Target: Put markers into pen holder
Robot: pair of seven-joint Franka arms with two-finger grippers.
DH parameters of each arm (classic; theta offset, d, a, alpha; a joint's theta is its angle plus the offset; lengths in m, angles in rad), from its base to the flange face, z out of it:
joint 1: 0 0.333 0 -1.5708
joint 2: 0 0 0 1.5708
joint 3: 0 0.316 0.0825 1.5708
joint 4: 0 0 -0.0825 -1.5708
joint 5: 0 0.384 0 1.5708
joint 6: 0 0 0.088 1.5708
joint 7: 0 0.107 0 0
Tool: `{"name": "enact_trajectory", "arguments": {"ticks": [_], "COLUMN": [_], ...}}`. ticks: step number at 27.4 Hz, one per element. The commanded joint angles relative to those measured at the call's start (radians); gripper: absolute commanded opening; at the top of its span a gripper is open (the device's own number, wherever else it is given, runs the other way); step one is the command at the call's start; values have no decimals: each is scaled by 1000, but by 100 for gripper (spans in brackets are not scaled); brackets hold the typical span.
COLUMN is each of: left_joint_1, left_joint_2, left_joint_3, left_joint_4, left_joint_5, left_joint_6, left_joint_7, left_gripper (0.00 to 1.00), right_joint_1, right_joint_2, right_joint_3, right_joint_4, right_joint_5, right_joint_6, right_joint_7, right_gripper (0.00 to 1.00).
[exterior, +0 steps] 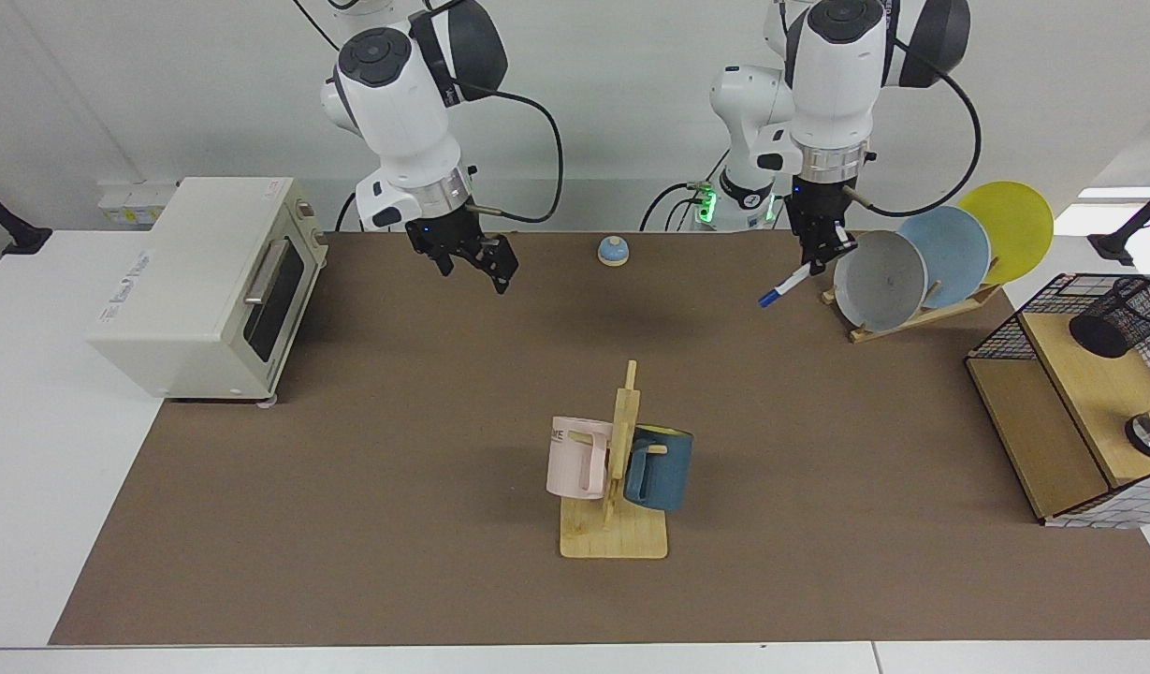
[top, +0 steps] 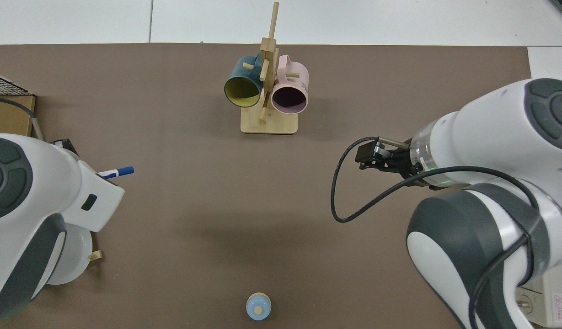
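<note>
The marker hangs clamped by its white end in my left tool, long axis slanting, blue cap lowest, above the bench just beside the grey plate. The pen holder lies well apart on the wire basket's wooden shelf, toward the bench end on my left arm's side. My right tool hangs with fingers apart near the toaster oven, waiting.

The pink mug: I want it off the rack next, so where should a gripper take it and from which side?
My judgement: grip the pink mug by its rim wall, one finger inside. It hangs on a peg of the wooden rack, and the top view shows its open mouth facing the robots, so come from their side and draw it off the peg.
</note>
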Motion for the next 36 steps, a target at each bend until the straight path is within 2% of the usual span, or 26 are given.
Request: {"name": "enact_trajectory", "arguments": {"ticks": [1, 10, 14, 19, 26, 30, 36], "left_joint_1": [36, 121, 172, 226, 316, 345, 379], "left_joint_2": [2, 54, 70, 82, 102, 128, 179], "left_joint_3": [-6, -6, -6, -6, -6, -6, -6], "left_joint_4": [26, 133, 187, 207, 236, 270, 336], "left_joint_5": [130, 357, 420, 530, 606, 623, 627], "left_joint_6": [15, 67, 135, 188, 227, 242, 244], "left_joint_7": [57, 160, 180, 299, 437, 497, 608], "left_gripper": [0, 0, 0, 0, 0, 0, 0], "right_joint_1": [-47, -109, -118, -121, -138, -150, -170], "right_joint_2": [-47, -47, -41, -33, -26, 22, 63], "right_joint_3": [15, 15, 15, 15, 15, 15, 15], "right_joint_4": [-30, -13, 2, 25, 57, 140, 215], "right_joint_5": [-40, -65, -91, -121, -129, -126, -128], "right_joint_6": [-11, -8, -5, -11, -54, -105, -179], "right_joint_7": [-164, -327, -357, -380, -423, -436, -437], "right_gripper": [100, 100, 100, 100, 100, 100, 100]}}
